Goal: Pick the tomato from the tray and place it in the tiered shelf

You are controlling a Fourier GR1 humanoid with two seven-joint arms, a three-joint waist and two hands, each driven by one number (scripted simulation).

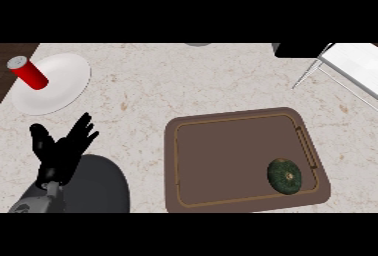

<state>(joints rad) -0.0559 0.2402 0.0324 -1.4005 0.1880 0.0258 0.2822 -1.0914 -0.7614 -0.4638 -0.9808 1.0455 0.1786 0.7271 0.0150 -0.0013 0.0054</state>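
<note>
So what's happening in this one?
Nothing is being handled yet. The robot's left hand rests open at the view's lower left, fingers up; the right hand is out of view. A dark green round item, not tomato-coloured, lies in the near right corner of the brown tray. A red cylinder stands on a white plate; the white shelf is upper right.

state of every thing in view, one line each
dark green round vegetable: lying in the tray's near right corner, untouched
brown rectangular tray: flat on the counter, holding only the vegetable
red cylindrical can: on the plate, upright
white round plate: on the counter's far left, bearing the can
white tiered shelf: far right corner, nothing seen on it
left robot hand: open, fingers up, resting at lower left, holding nothing
right robot hand: out of view
</note>
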